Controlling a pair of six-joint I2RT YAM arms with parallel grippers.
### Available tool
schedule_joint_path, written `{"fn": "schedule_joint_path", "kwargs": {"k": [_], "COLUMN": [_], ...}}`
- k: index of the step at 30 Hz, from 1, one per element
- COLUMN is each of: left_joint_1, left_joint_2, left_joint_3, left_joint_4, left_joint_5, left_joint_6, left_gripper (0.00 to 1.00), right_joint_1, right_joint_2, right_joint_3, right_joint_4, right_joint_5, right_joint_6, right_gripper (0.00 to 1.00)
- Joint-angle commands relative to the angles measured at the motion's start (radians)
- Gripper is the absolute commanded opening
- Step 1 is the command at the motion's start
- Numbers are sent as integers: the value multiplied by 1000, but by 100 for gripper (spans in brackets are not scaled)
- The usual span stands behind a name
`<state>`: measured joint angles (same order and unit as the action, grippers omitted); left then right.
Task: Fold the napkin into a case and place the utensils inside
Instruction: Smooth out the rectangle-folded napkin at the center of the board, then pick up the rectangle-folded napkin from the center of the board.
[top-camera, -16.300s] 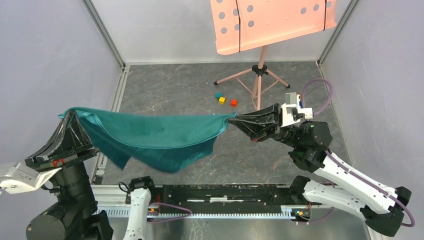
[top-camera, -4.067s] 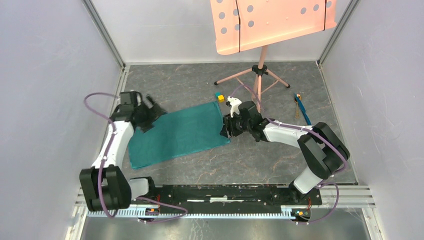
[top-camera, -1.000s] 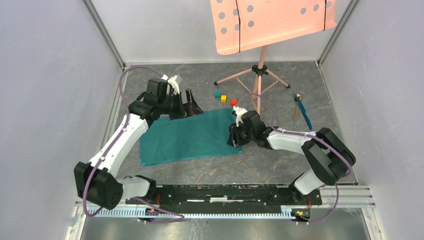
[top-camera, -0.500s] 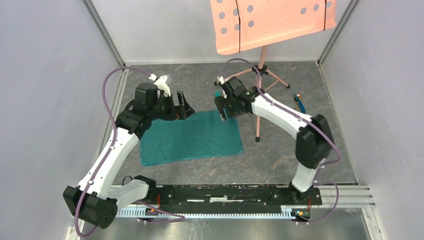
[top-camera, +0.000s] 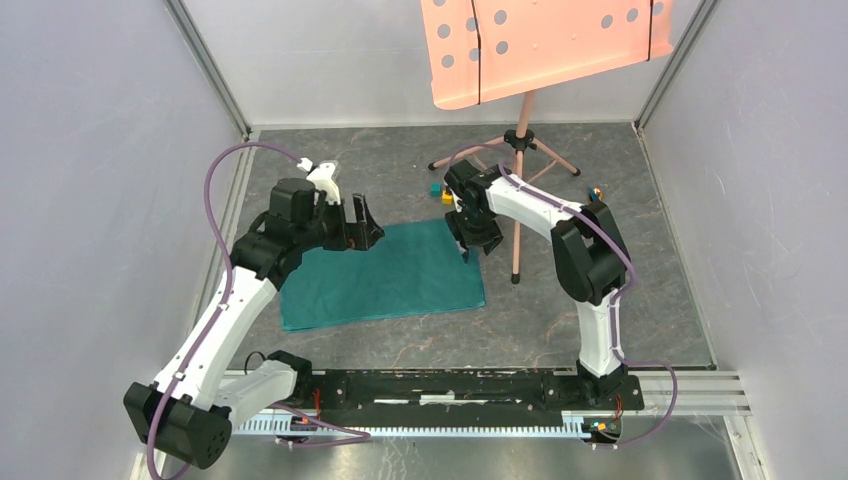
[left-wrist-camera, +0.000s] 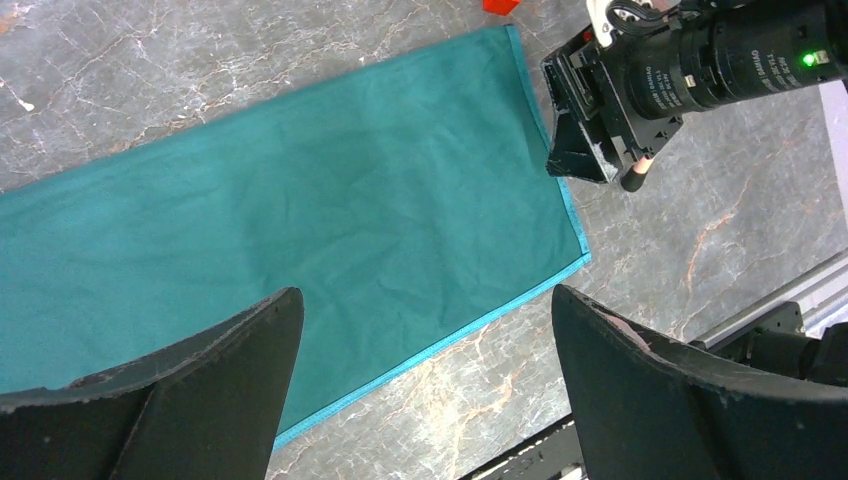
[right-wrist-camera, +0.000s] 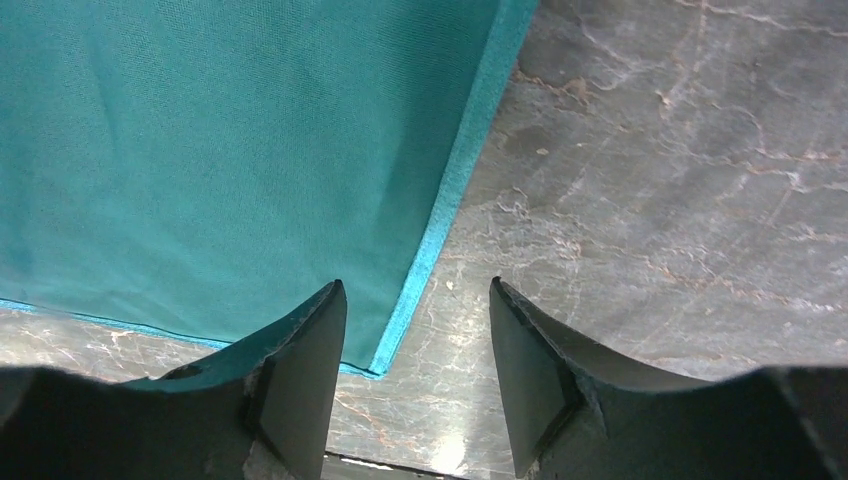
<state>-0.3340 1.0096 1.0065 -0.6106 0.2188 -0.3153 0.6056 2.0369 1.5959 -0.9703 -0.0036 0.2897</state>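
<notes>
The napkin (top-camera: 385, 275) lies flat on the bench (top-camera: 400, 340), a teal-green rectangle left of centre with its long side running left to right. The left end effector (top-camera: 360, 226) hangs over the far-left edge of the cloth. In the left wrist view its jaws are thrown as wide as they go, with nothing between them but open cloth below. The right end effector (top-camera: 470, 240) sits over the napkin's right edge. In the right wrist view its jaws stand partly apart and grip nothing, and the napkin's right hem (right-wrist-camera: 450, 190) runs down through the gap to the near-right corner. Whether those fingertips touch the cloth, I can't tell.

Just beyond the far-right corner sit a teal cube (top-camera: 436, 188) and a yellow cube (top-camera: 447, 197), and a red cube (left-wrist-camera: 500, 5) peeks in at the top of the left wrist view. The utensils (top-camera: 597, 192) are on the far right, well apart from the napkin and mostly hidden behind the right arm. A pink music stand (top-camera: 540, 40) rises at the far side.
</notes>
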Motion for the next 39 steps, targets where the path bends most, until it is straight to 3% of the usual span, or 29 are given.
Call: {"fn": "schedule_joint_path", "kwargs": {"k": [1,16,21,28,39], "left_joint_1": [-16,-33,-33,-32,-28], "left_joint_2": [-10,13,14,11,-28], "left_joint_3": [6,26,24,17,-5], "left_joint_4": [32,-4,-6,-4,19], "left_joint_5": [-30,-99,-113,-152,-211], "left_joint_6": [61,84,84,83,46], "left_gripper": [100,100,100,100,100], "right_joint_1": [-9,-25,-20,4,108], "right_joint_2": [32,100,105,57,-177], "right_joint_3": [51,-5,-83,-118,-189], "right_joint_4": [-8,66,156,228,291], "right_joint_5": [-51,-41,-3,149,405], "right_joint_6": [-21,-8,19,-47,-126], "right_gripper": [60,49,35,1,0]}}
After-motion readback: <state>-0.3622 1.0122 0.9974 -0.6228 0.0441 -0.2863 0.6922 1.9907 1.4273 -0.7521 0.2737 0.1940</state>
